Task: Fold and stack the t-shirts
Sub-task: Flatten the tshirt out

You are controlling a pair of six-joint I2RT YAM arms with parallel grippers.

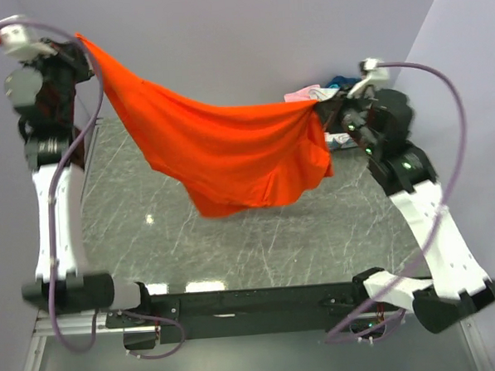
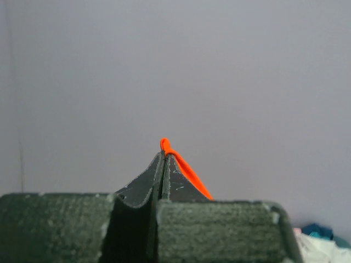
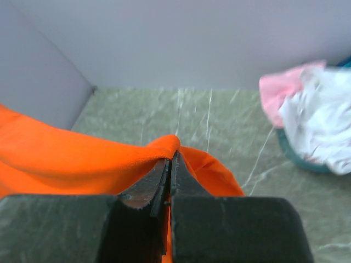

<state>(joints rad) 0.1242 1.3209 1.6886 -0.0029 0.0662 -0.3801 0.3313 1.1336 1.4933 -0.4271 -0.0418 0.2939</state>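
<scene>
The bright orange t-shirt (image 1: 229,149) hangs stretched in the air between both arms, sagging in the middle above the table. My left gripper (image 1: 80,40) is raised high at the far left and is shut on one corner of it; a thin strip of orange fabric (image 2: 184,167) shows at its closed fingertips (image 2: 164,156). My right gripper (image 1: 320,105) at the far right is shut on the other corner; the orange cloth (image 3: 82,161) bunches round its closed tips (image 3: 171,159). The white, pink and teal shirts (image 1: 317,93) lie heaped at the far right corner, and show in the right wrist view (image 3: 312,107).
The grey marble table top (image 1: 233,236) lies under the hanging shirt. Lilac walls (image 1: 248,36) close the back and sides. The black base rail (image 1: 254,301) and both arm bases run along the near edge.
</scene>
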